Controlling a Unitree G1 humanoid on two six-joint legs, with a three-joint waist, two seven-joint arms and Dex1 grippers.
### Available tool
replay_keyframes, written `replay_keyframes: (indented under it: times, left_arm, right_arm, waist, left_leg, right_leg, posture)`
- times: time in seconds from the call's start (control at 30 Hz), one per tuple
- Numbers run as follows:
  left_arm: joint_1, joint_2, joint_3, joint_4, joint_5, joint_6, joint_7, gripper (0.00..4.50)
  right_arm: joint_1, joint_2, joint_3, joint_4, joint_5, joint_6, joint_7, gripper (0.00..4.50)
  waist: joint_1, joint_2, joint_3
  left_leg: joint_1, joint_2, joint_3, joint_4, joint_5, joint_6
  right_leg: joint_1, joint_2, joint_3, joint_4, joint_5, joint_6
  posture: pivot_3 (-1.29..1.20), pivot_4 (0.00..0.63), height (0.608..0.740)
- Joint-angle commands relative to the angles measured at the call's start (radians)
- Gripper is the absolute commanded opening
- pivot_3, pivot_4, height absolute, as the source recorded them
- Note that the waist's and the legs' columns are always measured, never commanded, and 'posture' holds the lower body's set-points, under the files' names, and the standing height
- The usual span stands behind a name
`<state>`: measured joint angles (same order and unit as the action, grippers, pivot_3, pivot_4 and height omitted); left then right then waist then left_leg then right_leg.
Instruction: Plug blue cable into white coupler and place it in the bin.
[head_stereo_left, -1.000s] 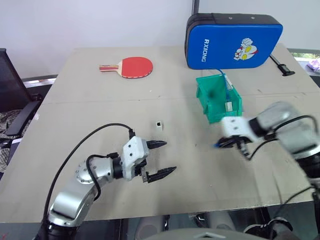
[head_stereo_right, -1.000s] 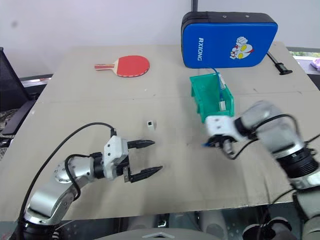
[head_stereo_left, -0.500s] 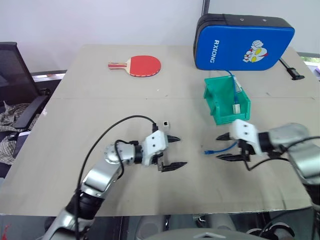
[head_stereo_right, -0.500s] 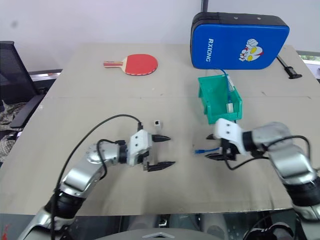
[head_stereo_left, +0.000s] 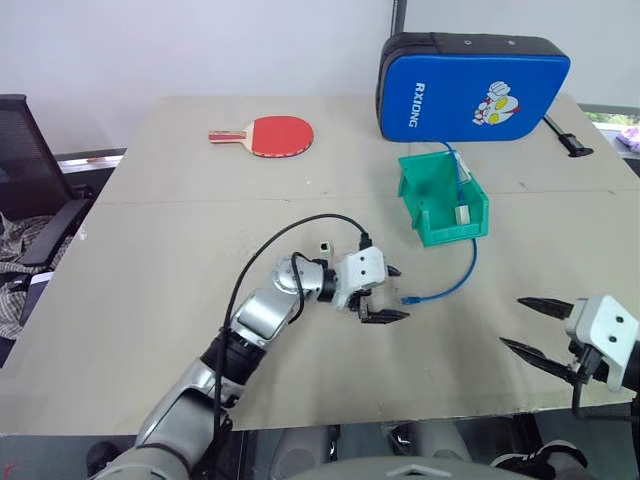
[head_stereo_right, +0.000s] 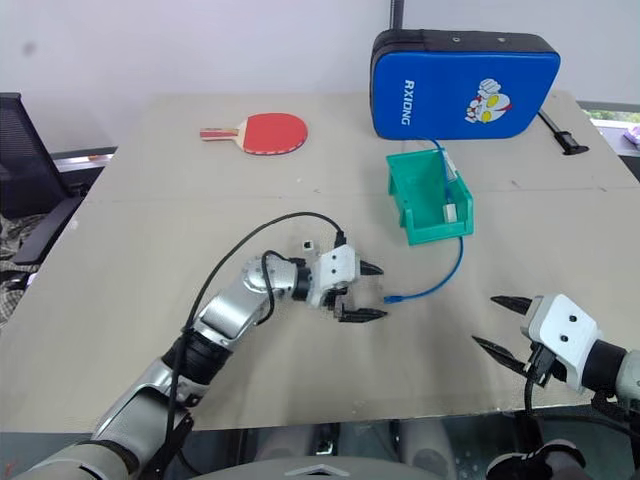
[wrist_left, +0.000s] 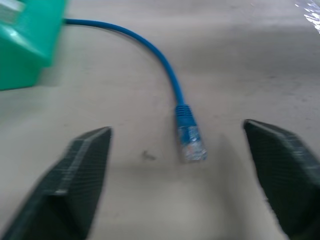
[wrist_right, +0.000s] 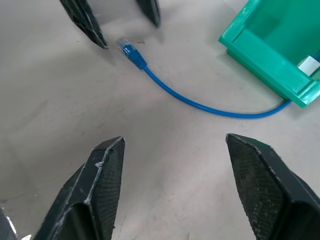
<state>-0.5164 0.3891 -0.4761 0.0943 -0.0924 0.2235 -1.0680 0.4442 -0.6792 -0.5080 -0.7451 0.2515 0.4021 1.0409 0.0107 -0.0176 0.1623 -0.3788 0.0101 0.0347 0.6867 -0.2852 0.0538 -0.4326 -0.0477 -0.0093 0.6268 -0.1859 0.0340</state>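
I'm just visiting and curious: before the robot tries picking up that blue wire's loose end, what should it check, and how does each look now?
1. Left gripper open: ok.
2. Blue cable plug lying free on the table, between the left fingers: ok.
3. Right gripper open, clear of the cable: ok.
4. White coupler loose, reachable behind the left arm: ok.
5. Cable's other end inside the bin: cannot tell where it sits.

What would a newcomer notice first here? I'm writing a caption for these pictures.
The big blue padded case standing at the table's far edge, with the red paddle to its left. Then the green bin, the blue cable trailing out of it toward the open left gripper.
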Motion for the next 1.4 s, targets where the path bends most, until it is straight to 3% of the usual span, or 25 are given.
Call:
replay_keyframes:
  times: [0.03,0.17,0.2,0.3,0.4,0.53,0.67,0.7,0.9,1.2,1.33,1.4]
  left_arm:
    - [-0.028,0.015,-0.034,0.020,0.051,-0.057,-0.040,2.22]
    - [-0.037,0.027,-0.048,0.051,0.076,-0.103,-0.069,0.17]
    - [-0.038,0.025,-0.046,0.058,0.078,-0.111,-0.071,0.05]
    - [-0.030,0.003,-0.005,0.062,0.021,-0.088,-0.085,0.05]
    - [-0.015,-0.010,0.112,-0.034,-0.243,0.189,-0.181,0.05]
    - [-0.043,0.049,0.275,-0.130,-0.584,0.611,-0.242,0.05]
    - [-0.063,0.079,0.381,-0.177,-0.779,0.862,-0.199,0.00]
    - [-0.060,0.083,0.396,-0.193,-0.801,0.887,-0.183,0.00]
    - [-0.041,0.075,0.461,-0.251,-0.903,0.983,-0.087,0.00]
    - [-0.012,0.068,0.475,-0.300,-0.950,0.994,-0.023,0.00]
    - [-0.005,0.068,0.476,-0.303,-0.957,0.985,-0.010,0.00]
    - [-0.002,0.068,0.478,-0.301,-0.958,0.981,-0.005,0.00]
  right_arm:
    - [0.022,0.011,-0.006,-0.052,0.004,-0.017,-0.052,3.16]
    - [0.053,0.025,0.013,-0.083,0.012,-0.005,-0.101,3.16]
    - [0.056,0.028,0.020,-0.088,0.014,0.004,-0.116,3.16]
    - [0.049,0.055,0.057,-0.125,0.062,0.101,-0.183,3.16]
    - [0.033,0.111,0.090,-0.194,0.196,0.275,-0.274,3.16]
    - [-0.021,0.236,0.101,-0.220,0.607,0.467,-0.445,3.16]
    - [-0.126,0.276,0.150,-0.207,0.824,0.495,-0.617,2.09]
    - [-0.168,0.285,0.172,-0.201,0.868,0.493,-0.669,1.69]
    - [-0.319,0.271,0.277,-0.144,1.081,0.463,-0.856,1.69]
    - [-0.418,0.240,0.362,-0.077,1.216,0.397,-0.939,1.69]
    - [-0.406,0.211,0.375,-0.080,1.234,0.379,-0.935,0.33]
    - [-0.390,0.194,0.376,-0.089,1.245,0.371,-0.925,0.16]
  waist:
    - [0.003,0.000,0.000]
    - [0.004,0.000,0.000]
    - [0.004,0.000,0.000]
    - [0.004,0.000,0.000]
    - [0.003,0.000,0.000]
    - [0.000,0.001,0.000]
    - [-0.004,-0.001,0.001]
    - [-0.007,0.000,0.001]
    - [-0.001,-0.001,0.001]
    - [0.000,-0.001,0.001]
    - [0.000,-0.001,0.001]
    - [0.000,-0.001,0.001]
  left_leg:
    - [0.000,0.000,0.000,0.000,0.000,0.000]
    - [-0.002,0.000,-0.002,0.000,0.000,0.000]
    - [-0.002,0.000,-0.002,0.000,0.000,0.000]
    - [-0.002,0.000,-0.002,0.000,0.000,0.000]
    - [-0.002,0.000,-0.002,0.000,0.000,0.000]
    - [-0.003,0.004,-0.004,0.000,0.000,0.000]
    - [-0.003,0.003,-0.005,0.000,0.000,0.000]
    - [-0.003,0.003,-0.005,0.000,0.000,0.000]
    - [-0.003,0.000,-0.005,0.000,0.000,0.000]
    - [-0.004,0.000,-0.005,0.000,0.000,0.000]
    - [-0.004,0.000,-0.005,0.000,0.000,0.000]
    - [-0.004,0.000,-0.005,0.000,0.000,0.000]
  right_leg:
    - [0.000,0.000,0.000,0.000,0.000,0.000]
    - [0.000,0.000,-0.001,-0.001,0.000,0.000]
    - [0.000,0.000,-0.001,-0.001,0.000,0.000]
    - [0.000,-0.001,-0.001,-0.001,0.000,0.000]
    - [-0.001,-0.001,-0.001,-0.001,0.000,0.000]
    - [-0.002,0.000,-0.003,0.000,0.000,0.000]
    - [-0.001,0.001,-0.004,0.000,0.000,0.000]
    - [-0.002,0.001,-0.004,0.000,0.000,0.000]
    - [-0.001,0.000,-0.002,0.000,0.000,0.000]
    - [-0.001,0.000,-0.002,-0.001,0.000,-0.002]
    - [-0.001,0.000,-0.002,-0.001,0.000,-0.001]
    - [-0.001,0.000,-0.002,-0.001,0.000,-0.001]
  posture:
    - [0.00,0.150,0.731]
    - [0.00,0.150,0.731]
    - [0.00,0.150,0.731]
    - [0.00,0.150,0.731]
    - [0.00,0.150,0.731]
    - [0.00,0.150,0.731]
    - [0.00,0.150,0.731]
    - [0.00,0.150,0.731]
    - [0.00,0.150,0.731]
    - [0.00,0.150,0.731]
    - [0.00,0.150,0.731]
    - [0.00,0.150,0.731]
